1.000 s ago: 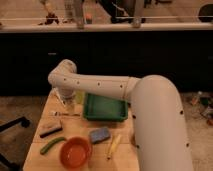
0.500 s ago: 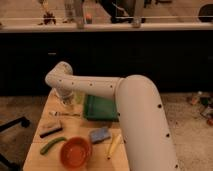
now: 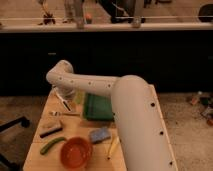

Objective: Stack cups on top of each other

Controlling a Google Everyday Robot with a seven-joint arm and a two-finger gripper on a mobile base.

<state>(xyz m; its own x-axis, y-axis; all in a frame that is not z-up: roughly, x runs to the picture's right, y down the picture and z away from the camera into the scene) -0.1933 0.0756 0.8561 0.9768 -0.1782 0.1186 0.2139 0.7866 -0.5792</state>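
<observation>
Left of the green tray point(image 3: 100, 107), far end: gripper point(image 3: 65, 101), fingers apart, empty, still poised beside the cups point(image 3: 78, 97). Arm point(image 3: 125, 100) has swung nearer. Stacking apparently not begun; grasp pending.

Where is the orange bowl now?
Camera view: the orange bowl sits at the table's near-left edge, between the green vegetable and the blue sponge; the gripper hangs over the far-left corner.
</observation>
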